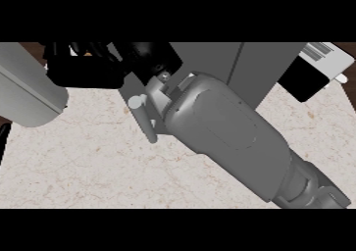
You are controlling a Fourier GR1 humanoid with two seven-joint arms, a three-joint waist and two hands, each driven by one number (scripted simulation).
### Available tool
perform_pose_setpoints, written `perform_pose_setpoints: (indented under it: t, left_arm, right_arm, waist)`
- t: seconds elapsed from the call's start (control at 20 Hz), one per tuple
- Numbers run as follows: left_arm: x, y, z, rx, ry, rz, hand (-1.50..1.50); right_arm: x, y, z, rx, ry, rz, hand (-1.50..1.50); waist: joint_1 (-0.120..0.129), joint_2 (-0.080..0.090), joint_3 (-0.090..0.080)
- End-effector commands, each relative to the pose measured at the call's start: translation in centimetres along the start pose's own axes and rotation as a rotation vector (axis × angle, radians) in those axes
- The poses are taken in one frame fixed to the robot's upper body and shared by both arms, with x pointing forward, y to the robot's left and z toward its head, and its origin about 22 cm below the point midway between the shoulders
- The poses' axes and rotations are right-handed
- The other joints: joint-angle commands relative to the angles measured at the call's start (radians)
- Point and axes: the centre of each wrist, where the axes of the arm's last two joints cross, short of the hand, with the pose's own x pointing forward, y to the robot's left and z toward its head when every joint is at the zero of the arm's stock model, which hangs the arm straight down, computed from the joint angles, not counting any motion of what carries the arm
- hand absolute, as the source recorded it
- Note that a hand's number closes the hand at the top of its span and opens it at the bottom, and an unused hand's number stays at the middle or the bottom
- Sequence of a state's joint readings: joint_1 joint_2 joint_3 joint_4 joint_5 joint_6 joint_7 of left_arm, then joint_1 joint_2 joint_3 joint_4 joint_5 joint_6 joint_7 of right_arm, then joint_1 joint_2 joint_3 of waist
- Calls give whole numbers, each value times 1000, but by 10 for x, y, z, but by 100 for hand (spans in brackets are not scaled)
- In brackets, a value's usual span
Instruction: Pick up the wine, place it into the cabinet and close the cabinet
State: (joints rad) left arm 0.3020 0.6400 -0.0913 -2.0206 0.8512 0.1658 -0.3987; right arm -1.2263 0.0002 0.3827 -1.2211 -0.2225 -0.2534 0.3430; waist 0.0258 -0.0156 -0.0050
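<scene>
**No wine bottle to be seen, and the job looks partway done**

The robot's right arm is big in the head view. It comes in from the bottom right and goes up across the pale stone counter. It ends at the grey cabinet at the top. The right hand is a dark shape up there, close against the cabinet. Too little of it shows to tell if it is open or closed.

The left arm lies at the left side. The left hand is only just in view, as dark fingers at the left edge. It is too dark to tell if it is open or closed, or if it holds something.

The wine shows nowhere. It is not on the bare part of the counter. It may be in the cabinet, or hidden behind the hands or the big arm. So nobody can say where it is next to either hand.

A short grey bar sticks out beside the right arm. It is likely the door handle. A guess: the wine has left the counter, and the door is still to be shut. A black and white box sits at the top right.
</scene>
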Motion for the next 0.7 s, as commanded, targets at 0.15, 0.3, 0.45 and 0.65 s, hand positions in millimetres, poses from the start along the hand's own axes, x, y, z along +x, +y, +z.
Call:
perform_pose_setpoints:
  t: [0.15,0.3,0.45,0.65]
  left_arm:
    - [3,-11,-7,-12,-21,6,-150]
    - [6,-12,-4,-32,6,13,-150]
    - [-1,-10,-6,-15,-1,7,-150]
    - [0,-4,-5,-23,3,9,-150]
  right_arm:
    - [-42,-39,-18,-89,67,33,150]
    - [-53,-67,-10,-115,54,76,150]
    - [-60,-56,-11,-125,53,128,150]
    - [-58,-58,-14,-112,58,140,150]
  waist:
    - [3,26,4]
    - [5,28,5]
    - [-2,29,4]
    - [8,26,3]
